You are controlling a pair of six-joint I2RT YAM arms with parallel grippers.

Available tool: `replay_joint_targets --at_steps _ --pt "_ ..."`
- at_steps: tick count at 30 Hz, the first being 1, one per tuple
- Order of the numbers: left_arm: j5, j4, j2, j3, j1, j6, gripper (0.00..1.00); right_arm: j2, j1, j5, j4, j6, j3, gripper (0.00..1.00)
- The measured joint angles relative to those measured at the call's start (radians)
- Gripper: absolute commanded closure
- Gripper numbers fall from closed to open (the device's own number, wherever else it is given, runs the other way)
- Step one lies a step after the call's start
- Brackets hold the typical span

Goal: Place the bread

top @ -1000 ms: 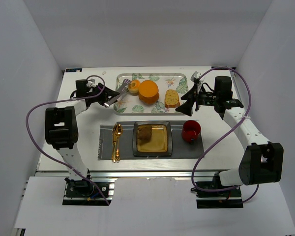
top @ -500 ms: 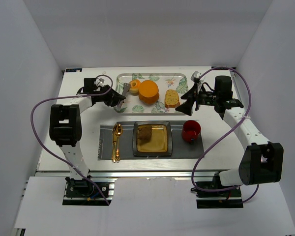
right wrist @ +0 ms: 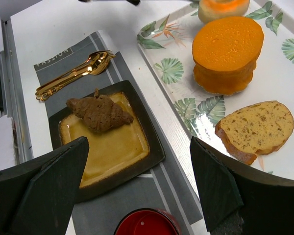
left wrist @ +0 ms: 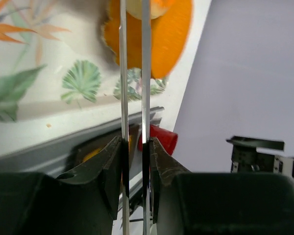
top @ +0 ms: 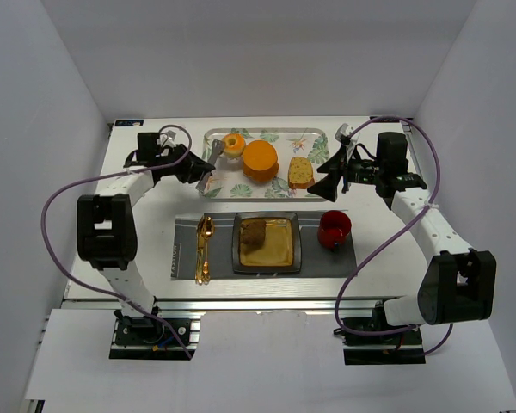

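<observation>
My left gripper [top: 193,166] [left wrist: 135,147] is shut on a pair of metal tongs [top: 211,160] [left wrist: 144,73], pressing the two blades close together. The tong tips reach a small round orange bun [top: 233,143] [left wrist: 147,6] at the back left of the leaf-patterned tray [top: 241,187]. A tan bread slice [top: 301,172] [right wrist: 257,128] lies on the tray's right side. Beside it, over the tray's right edge, my right gripper [top: 334,176] [right wrist: 139,181] hangs open and holds nothing. A dark square plate [top: 238,245] [right wrist: 154,147] carries a brown croissant [top: 255,231] [right wrist: 99,112].
A large round orange cake [top: 260,160] [right wrist: 228,46] stands mid-tray. On the grey placemat [top: 182,258], gold cutlery [top: 204,249] [right wrist: 73,73] lies left of the plate and a red cup [top: 334,229] [right wrist: 147,223] stands right of it. White walls enclose the table.
My left gripper has closed on the tongs, squeezing the blades together, and its arm has shifted. The small bun has moved toward the tray's back edge. The right arm has not moved.
</observation>
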Motion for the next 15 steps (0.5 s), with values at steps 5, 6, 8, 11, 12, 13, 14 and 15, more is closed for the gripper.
replay_joint_targets --at_steps 5,6,8,11,12,13,14,15 --pt "0.007 -0.001 -0.172 -0.073 0.006 0.006 0.96 -0.01 0.0 0.0 0.0 0.0 0.0 0.11" --pt "0.007 -0.01 -0.211 -0.091 0.006 0.013 0.97 -0.012 0.0 0.0 -0.001 -0.001 0.0 0.11" --pt "0.007 -0.04 -0.282 -0.121 0.006 0.035 0.97 -0.013 0.0 0.0 -0.002 -0.002 0.0 0.11" --pt "0.01 -0.108 -0.385 -0.157 0.006 0.09 0.97 -0.013 -0.001 0.0 -0.004 -0.006 0.0 0.11" --pt "0.013 -0.136 -0.42 -0.166 0.005 0.114 0.97 -0.013 -0.001 0.0 -0.004 -0.008 0.0 0.11" --pt "0.016 -0.161 -0.453 -0.175 0.004 0.133 0.97 -0.013 -0.002 0.0 -0.005 -0.009 0.0 0.11" --pt "0.017 -0.19 -0.49 -0.183 -0.002 0.156 0.97 -0.013 -0.002 0.0 -0.007 -0.01 0.0 0.11" --pt "0.021 -0.216 -0.527 -0.19 -0.012 0.177 0.98 -0.013 -0.003 0.0 -0.01 -0.012 0.0 0.11"
